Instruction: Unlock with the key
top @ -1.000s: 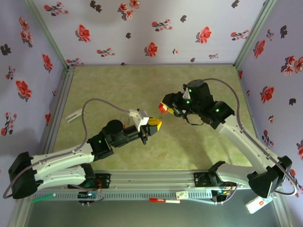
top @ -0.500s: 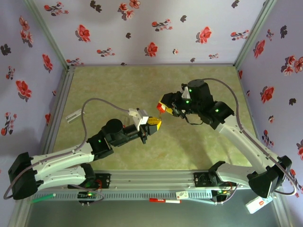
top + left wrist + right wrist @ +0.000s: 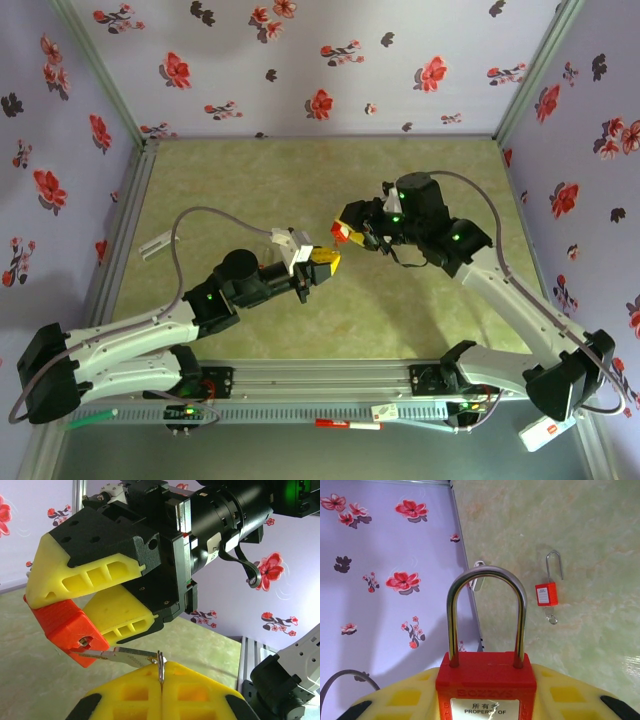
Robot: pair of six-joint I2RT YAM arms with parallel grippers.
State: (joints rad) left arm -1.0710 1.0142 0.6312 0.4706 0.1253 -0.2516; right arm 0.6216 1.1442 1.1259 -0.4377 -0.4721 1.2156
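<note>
The right gripper (image 3: 343,228) has drifted a little to the left and down in the overhead view, closing the gap to the left gripper (image 3: 325,262), which has barely moved. That shift brings lock and key together, and this is what the unlocking needs.

The left gripper's yellow pads (image 3: 135,692) are pressed together on the head of the key (image 3: 127,656), which sticks out ahead of the pad seam with its thin blade aimed sideways, to the left. The right gripper is clamped on the body of a red padlock (image 3: 487,685), and its steel shackle (image 3: 486,575) stands closed beyond the fingertips. From the left wrist, the padlock's underside faces the key and the blade tip sits right at the keyhole (image 3: 85,642). I cannot tell whether it has entered or only touches the rim.

I judge the task to be at the insertion step. The blade lies slightly skewed to the lock face, so it may need straightening before it goes in and turns.
</note>
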